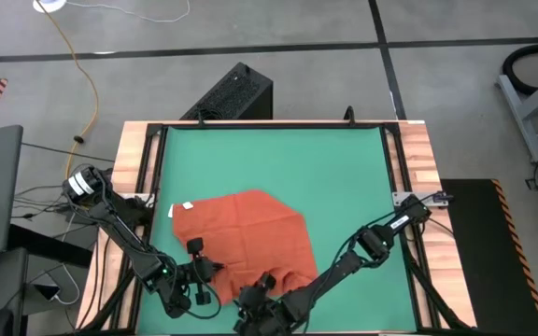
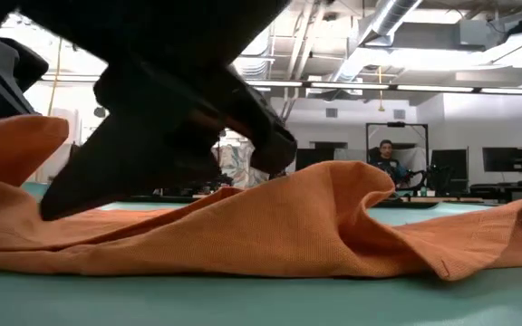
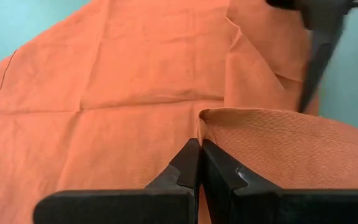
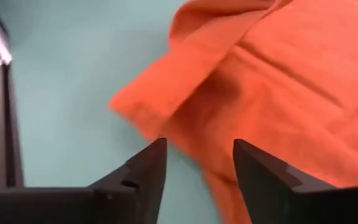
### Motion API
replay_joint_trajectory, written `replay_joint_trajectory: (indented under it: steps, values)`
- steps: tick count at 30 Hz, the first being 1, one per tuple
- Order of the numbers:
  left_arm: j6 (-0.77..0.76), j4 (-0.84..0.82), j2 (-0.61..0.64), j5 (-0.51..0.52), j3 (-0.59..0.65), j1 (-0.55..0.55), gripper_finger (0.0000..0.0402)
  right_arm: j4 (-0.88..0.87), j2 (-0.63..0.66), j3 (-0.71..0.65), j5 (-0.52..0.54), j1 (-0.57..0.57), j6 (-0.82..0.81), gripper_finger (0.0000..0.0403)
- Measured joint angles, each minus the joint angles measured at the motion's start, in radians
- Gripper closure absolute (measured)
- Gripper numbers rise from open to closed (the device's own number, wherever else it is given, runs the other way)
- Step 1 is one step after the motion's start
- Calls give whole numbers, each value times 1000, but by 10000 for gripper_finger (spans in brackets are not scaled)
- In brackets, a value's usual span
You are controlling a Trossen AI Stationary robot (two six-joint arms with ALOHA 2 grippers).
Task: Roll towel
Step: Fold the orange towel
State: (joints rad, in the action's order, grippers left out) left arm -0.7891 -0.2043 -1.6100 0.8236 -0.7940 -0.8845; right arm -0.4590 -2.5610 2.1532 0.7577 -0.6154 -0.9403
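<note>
Towel [image 1: 246, 233] lies on the green mat [image 1: 278, 159], toward the mat's near edge, spread mostly flat with its near edge lifted and turned over into a loose fold. It looks light and limp: the low view shows the cloth draping in soft ridges and sagging between them, so it will not hold a shape by itself and will likely slump if let go early. The weave looks slightly ribbed, which should give the fingers good grip.

Nearest along that edge, the left claw [image 3: 199, 155] is pinched closed on the folded lip of the towel, fingers pressed together with the cloth between them. Just beside it along the same edge, the right claw [image 4: 197, 158] stands with its fingers parted above the towel's corner, where the cloth has curled over; it holds nothing.

Best holds, in my judgement, are on that near edge, one toward each corner, so the lip turns over evenly and the roll stays straight. A single pinch at the middle would probably bunch the cloth instead.

Farther across the towel, creases mark earlier quartering, and a small white tag [image 1: 187, 206] sits at its far left corner. The wooden counter [image 1: 418, 149] frames the mat.
</note>
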Motion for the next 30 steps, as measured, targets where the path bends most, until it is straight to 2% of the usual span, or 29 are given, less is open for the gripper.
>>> replay_joint_trajectory:
  steps: [4, 8, 11, 19, 30]
  values:
    - [0, -2, 0, 1, 0, 0, 401, 37, 0, 0, -1, 12, 20, 173]
    - [0, -16, 0, 1, 0, 0, 401, 41, 6, 0, -81, -1, 29, 173]
    - [0, -16, 0, 3, 0, 0, 401, 34, 6, 0, -101, -16, 22, 178]
    - [1, -16, 0, 3, 0, 0, 401, 5, 13, 0, -6, -24, 11, 181]
    - [11, -15, 0, 4, 0, 0, 401, 10, 18, 0, -23, 28, 25, 181]
